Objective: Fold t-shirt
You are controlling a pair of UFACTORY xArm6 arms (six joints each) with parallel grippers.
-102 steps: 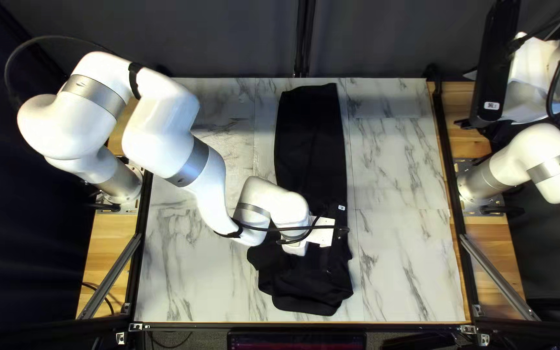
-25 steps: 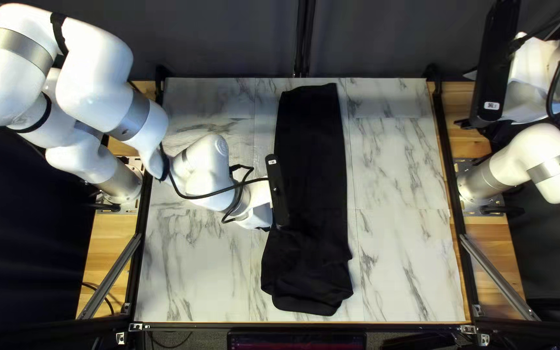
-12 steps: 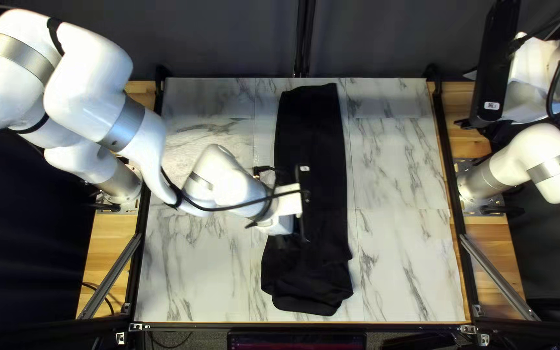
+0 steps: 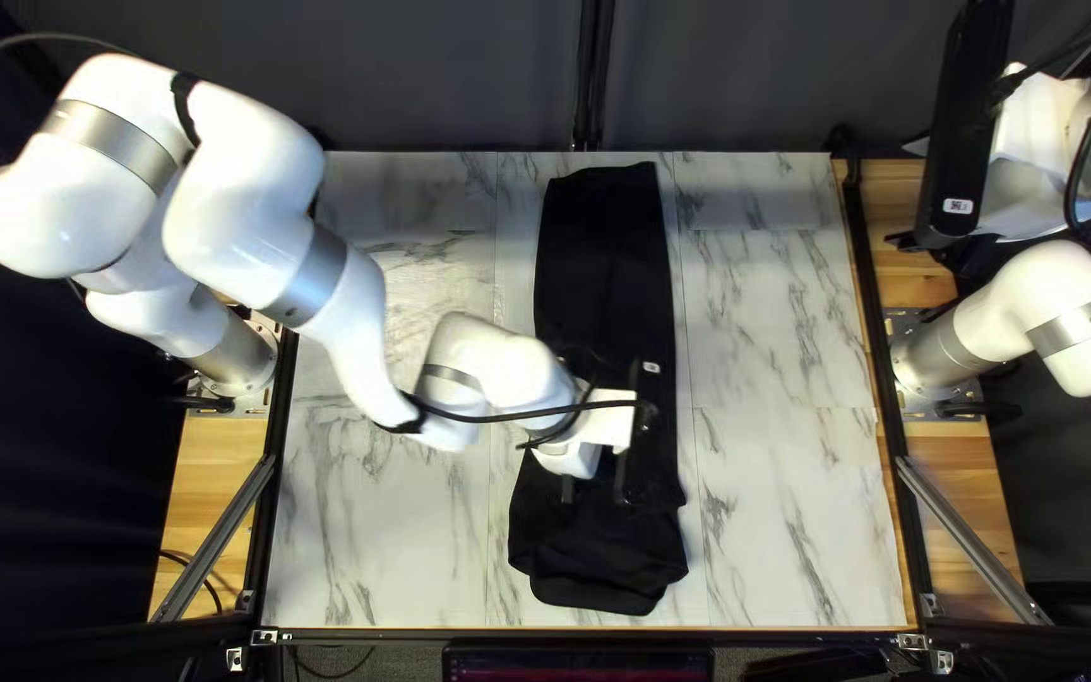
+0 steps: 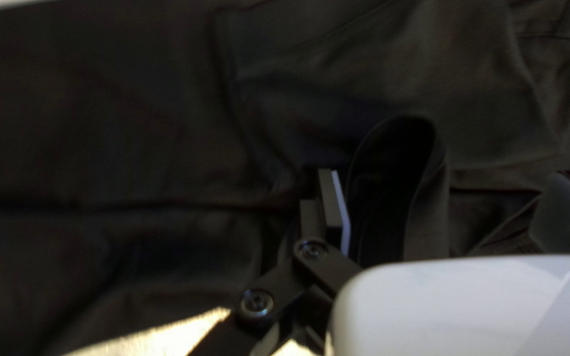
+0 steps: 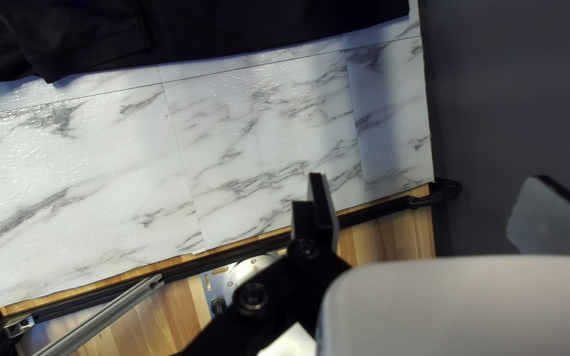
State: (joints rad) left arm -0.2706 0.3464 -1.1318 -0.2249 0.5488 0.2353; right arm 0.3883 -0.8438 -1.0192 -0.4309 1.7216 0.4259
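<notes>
- At the left of the top left view, my left arm is glossy white with grey bands.
- It reaches over the black T-shirt, which lies in a long, narrow strip down the table's middle, smooth at the far end, rumpled toward the near edge.
- My left gripper points down at the shirt's nearer half, its fingers wide apart; a soft, rounded loop of cloth stands between them, seemingly unpinched, though dark on dark reads poorly.
- Grey-veined marble-look table top flanks the shirt.
- At the right, my right gripper is spread wide, holding nothing.
</notes>
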